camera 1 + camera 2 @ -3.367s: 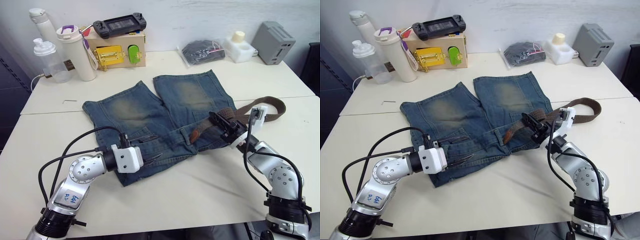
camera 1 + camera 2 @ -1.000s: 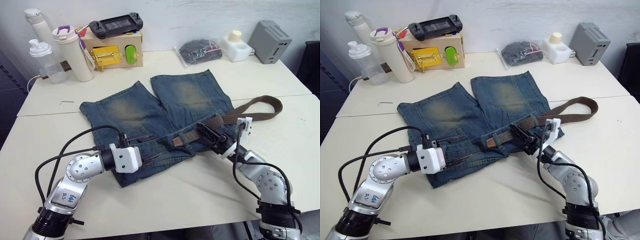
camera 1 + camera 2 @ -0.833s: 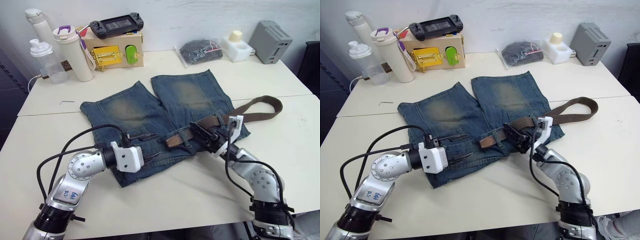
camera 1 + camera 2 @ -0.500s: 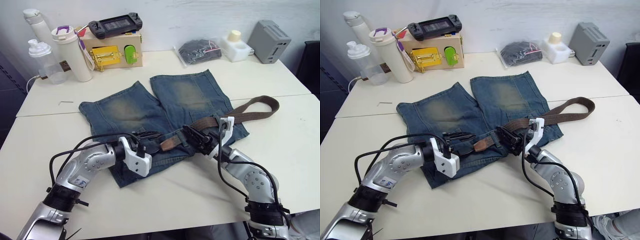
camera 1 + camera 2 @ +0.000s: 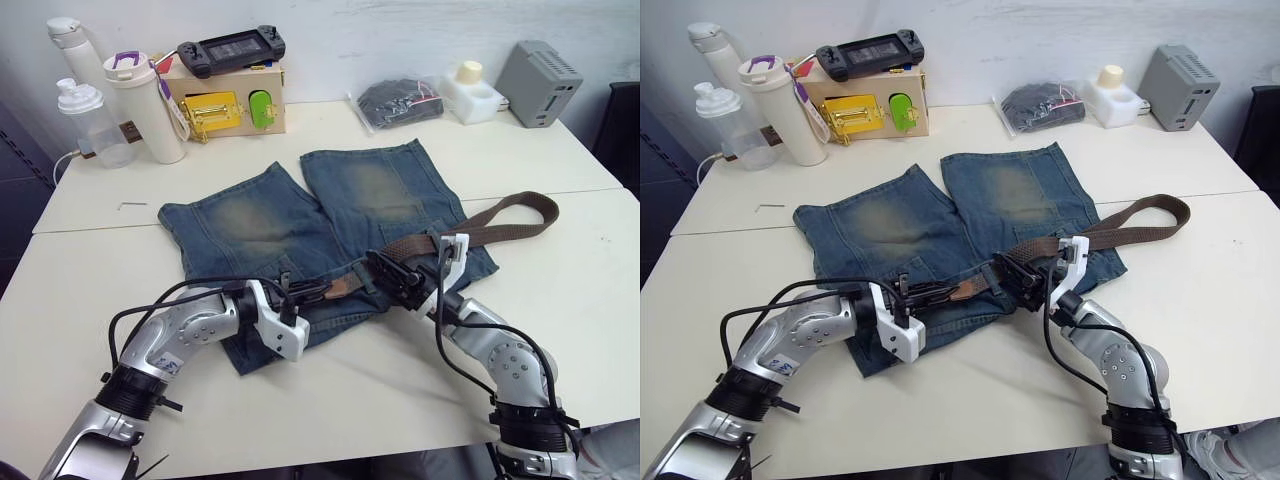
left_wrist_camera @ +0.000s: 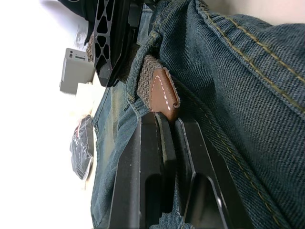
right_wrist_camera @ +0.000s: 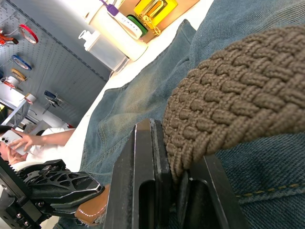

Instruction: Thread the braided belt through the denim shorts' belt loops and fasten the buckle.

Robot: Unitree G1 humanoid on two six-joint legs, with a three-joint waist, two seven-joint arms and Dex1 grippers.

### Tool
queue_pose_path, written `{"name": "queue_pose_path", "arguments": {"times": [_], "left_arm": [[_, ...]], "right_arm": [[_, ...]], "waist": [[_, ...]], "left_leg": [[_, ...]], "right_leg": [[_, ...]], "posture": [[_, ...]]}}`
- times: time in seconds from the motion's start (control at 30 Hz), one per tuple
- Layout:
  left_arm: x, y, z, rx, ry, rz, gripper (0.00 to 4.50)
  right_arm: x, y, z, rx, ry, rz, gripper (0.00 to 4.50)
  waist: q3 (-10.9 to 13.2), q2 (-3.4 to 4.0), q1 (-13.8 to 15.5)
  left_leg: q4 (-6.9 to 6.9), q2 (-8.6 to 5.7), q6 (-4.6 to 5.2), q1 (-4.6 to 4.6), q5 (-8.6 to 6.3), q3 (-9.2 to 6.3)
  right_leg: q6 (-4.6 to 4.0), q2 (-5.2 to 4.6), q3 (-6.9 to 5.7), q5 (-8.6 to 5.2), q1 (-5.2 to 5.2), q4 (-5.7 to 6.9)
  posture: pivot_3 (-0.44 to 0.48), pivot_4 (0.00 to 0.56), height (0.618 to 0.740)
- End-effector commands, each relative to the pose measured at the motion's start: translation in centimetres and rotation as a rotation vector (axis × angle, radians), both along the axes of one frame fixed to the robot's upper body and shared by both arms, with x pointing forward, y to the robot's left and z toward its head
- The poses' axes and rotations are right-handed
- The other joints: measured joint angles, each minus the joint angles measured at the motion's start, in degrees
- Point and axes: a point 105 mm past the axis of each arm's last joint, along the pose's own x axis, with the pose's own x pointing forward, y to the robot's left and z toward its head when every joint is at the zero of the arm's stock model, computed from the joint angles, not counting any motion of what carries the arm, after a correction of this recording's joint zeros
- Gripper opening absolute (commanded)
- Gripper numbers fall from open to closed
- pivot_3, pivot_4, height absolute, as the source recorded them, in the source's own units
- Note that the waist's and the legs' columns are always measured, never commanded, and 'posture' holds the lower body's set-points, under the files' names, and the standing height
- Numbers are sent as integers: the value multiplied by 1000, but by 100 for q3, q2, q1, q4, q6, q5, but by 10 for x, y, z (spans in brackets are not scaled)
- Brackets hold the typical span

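Observation:
The denim shorts [image 5: 250,220] lie flat on the table [image 5: 90,270], waistband toward me. The braided belt [image 5: 500,215] curves in from the right and runs along the waistband to its brown leather tip [image 6: 163,92]. A denim belt loop [image 5: 358,284] crosses the strap just behind that tip. My left gripper [image 5: 312,293] is shut on the tip. My right gripper [image 5: 385,272] is shut on the woven strap [image 7: 228,105] a little to the right of the loop. The buckle is hidden.
At the back left stand a wooden box [image 5: 225,100] with a game controller [image 5: 230,45] on it, a tall cup [image 5: 150,105] and a clear bottle [image 5: 85,125]. A bagged dark bundle [image 5: 395,100], a white container [image 5: 470,90] and a grey box [image 5: 540,70] sit back right. A person's hand [image 7: 24,140] holds a phone.
My right gripper slid the belt left along the waistband. My left arm swung in toward the leather tip, and its open fingers shut on it.

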Motion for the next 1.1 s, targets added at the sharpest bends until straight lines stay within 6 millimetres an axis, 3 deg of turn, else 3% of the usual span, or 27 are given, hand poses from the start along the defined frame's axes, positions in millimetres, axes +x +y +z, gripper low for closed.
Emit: {"name": "queue_pose_path", "arguments": {"times": [0.03,0.13,0.2,0.23,0.33,0.43,0.57,0.73,0.83,0.93,1.1], "left_arm": [[-2,-2,6,1,-30,-8,0],[-1,-1,7,-13,-26,6,0],[0,1,8,-25,-23,18,0],[1,1,9,-28,-22,20,0],[1,1,8,-55,-3,23,0],[1,0,6,-63,8,22,0],[1,-2,6,-69,10,14,0],[0,-3,9,-83,7,14,0],[-3,-1,11,-91,7,14,0],[-7,1,11,-93,7,15,0],[-12,6,13,-89,-2,27,0]], "right_arm": [[-7,-6,9,20,-7,8,1729],[-16,-20,15,-55,-30,7,3115],[-30,-40,21,-209,-84,29,4174],[-35,-45,23,-257,-100,43,4471],[-49,-47,27,-554,-258,155,4471],[-57,-43,15,-895,-448,304,4471],[-42,-50,-15,-1426,-820,421,4471],[-21,-49,-24,-1583,-982,384,4471],[-14,-56,-33,-1619,-944,367,3660],[-3,-72,-35,-1618,-834,292,2137],[21,-131,-25,-1675,-614,66,27]], "waist": [[0,0,0],[0,0,3],[1,1,29],[1,1,40],[0,1,27],[0,-1,-2],[0,-4,12],[-10,-22,17],[-19,-36,23],[-22,-42,33],[-23,-41,183]], "left_leg": [[0,-1,0,0,0,0],[1,-4,0,-2,0,1],[3,-5,0,-3,0,1],[5,-11,1,-5,0,-5],[8,-13,3,-7,1,-2],[-4,-3,4,-1,3,9],[-7,0,3,-3,3,12],[11,-3,3,-8,3,17],[16,-4,3,-8,3,15],[25,-4,3,-9,3,12],[65,-15,6,-20,1,9]], "right_leg": [[0,0,0,0,0,0],[0,-3,2,0,0,0],[0,-4,2,0,0,-1],[0,-7,3,0,2,0],[1,-9,1,1,7,-13],[2,-7,-3,1,6,-23],[4,-9,-10,1,4,-23],[5,-14,-12,2,1,-13],[5,-11,-11,2,0,-6],[5,-10,-10,2,0,3],[5,-10,-4,2,0,19]], "posture": [[0,150,645],[0,150,645],[0,150,645],[0,150,645],[0,150,645],[0,150,645],[0,150,645],[0,150,645],[0,150,645],[0,150,645],[0,150,645]]}}
